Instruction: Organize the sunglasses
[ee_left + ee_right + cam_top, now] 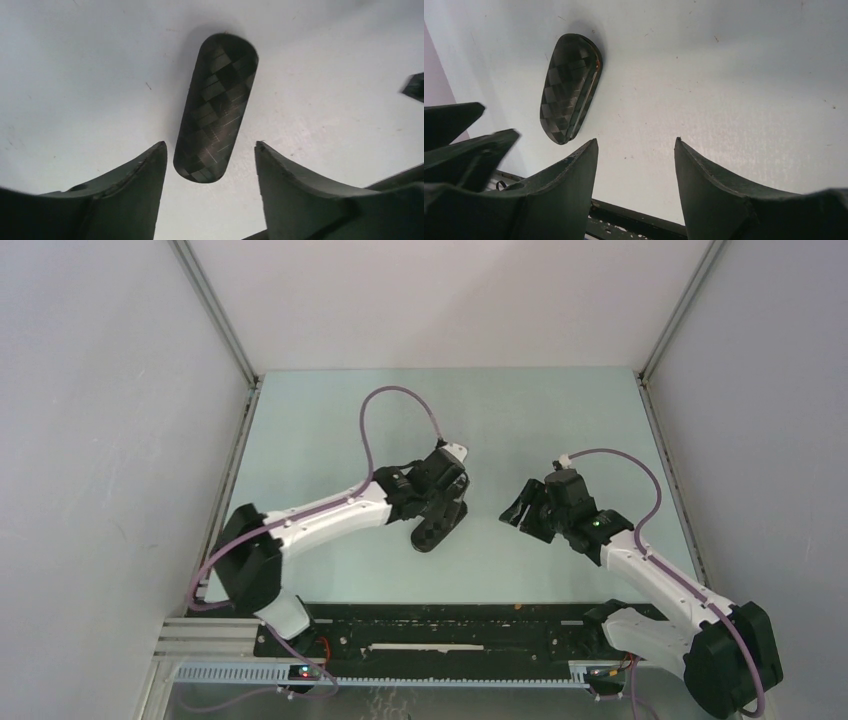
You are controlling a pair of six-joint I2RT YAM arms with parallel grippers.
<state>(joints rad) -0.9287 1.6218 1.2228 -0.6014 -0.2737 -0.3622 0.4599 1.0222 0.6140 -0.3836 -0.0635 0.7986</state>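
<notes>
The sunglasses are not in view in any frame. A black checker-textured oblong case [438, 527] lies shut on the pale table; it also shows in the left wrist view [216, 107] and in the right wrist view [569, 87]. My left gripper [447, 508] is well above the case, open and empty, its jaws [210, 152] not touching it. My right gripper [517, 510] is open and empty to the right of the case, over bare table [636, 145].
Grey walls with metal corner rails enclose the table [560, 430] on the left, right and back. A black rail [450, 630] runs along the near edge between the arm bases. The left fingers [454, 135] show at the left of the right wrist view.
</notes>
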